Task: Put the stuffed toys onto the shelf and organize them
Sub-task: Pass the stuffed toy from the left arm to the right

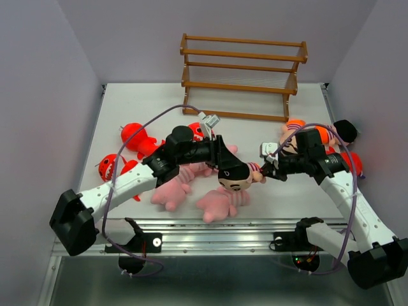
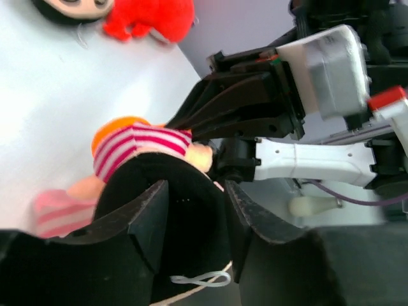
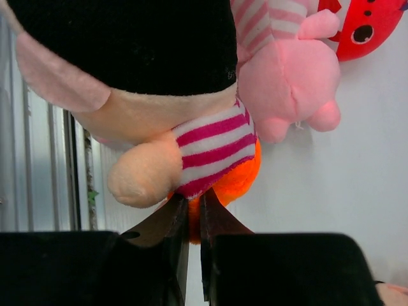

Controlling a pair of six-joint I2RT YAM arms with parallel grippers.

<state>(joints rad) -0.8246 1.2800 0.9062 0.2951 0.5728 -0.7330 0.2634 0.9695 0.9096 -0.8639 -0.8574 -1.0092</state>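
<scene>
Right gripper (image 1: 270,171) pinches the doll (image 1: 234,177) by an orange foot

Its fingertips are closed narrow on that foot. Left gripper (image 1: 226,164) has its fingers set apart, the doll's black-haired head between them. Doll is stretched between the two arms over pink toys (image 1: 220,204) near the front edge of the table (image 1: 146,102), red sharks (image 1: 137,140) to the left. Shelf (image 1: 242,70) stands at the back, well apart from the doll

The doll's black head (image 3: 127,38) runs off the right wrist view's top, its orange foot (image 3: 241,178) half behind the right hand (image 3: 194,209).
</scene>
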